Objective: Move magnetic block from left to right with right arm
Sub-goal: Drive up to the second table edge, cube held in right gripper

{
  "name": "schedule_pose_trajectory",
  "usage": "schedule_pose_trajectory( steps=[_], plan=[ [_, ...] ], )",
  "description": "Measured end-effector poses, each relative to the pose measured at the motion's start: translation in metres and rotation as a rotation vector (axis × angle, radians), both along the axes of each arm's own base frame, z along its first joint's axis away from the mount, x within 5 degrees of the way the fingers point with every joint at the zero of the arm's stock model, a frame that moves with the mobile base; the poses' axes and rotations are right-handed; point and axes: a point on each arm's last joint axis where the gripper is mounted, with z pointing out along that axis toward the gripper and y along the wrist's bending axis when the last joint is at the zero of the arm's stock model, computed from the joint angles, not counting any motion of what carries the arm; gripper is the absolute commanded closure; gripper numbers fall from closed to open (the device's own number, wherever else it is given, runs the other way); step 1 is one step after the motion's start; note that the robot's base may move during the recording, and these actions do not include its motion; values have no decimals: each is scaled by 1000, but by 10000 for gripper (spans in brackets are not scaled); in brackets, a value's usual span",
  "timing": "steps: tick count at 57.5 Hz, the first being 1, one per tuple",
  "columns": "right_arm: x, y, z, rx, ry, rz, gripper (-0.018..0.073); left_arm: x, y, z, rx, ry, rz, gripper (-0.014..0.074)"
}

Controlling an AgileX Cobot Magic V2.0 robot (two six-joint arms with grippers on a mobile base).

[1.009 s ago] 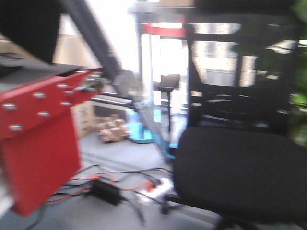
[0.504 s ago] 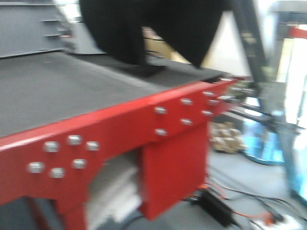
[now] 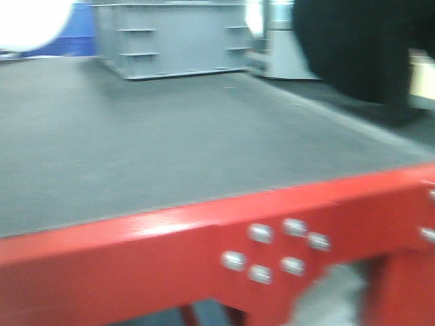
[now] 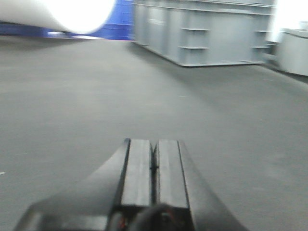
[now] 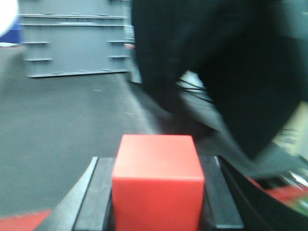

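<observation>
The right gripper (image 5: 158,168) clamps the small bright-red magnetic cube (image 5: 158,185) between its black fingers (image 5: 98,197), with the dark grey matted tabletop (image 5: 57,125) stretching beyond it. The left gripper (image 4: 154,166) has its jaws pressed together on nothing, well above the same mat. Further back stand a grey ribbed crate (image 3: 170,37) and a blurred black shape (image 3: 367,47). The table's red bolted frame (image 3: 136,272) runs along the near edge.

No readable text, labels or numbers anywhere.
</observation>
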Motion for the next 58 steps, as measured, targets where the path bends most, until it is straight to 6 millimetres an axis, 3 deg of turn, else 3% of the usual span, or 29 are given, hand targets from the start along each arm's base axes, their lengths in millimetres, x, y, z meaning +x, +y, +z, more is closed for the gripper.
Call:
schedule_pose_trajectory(
  steps=[58],
  plan=[
    [0,0,0,0,0,0,228,0,0,0,0,0,0,722]
  ],
)
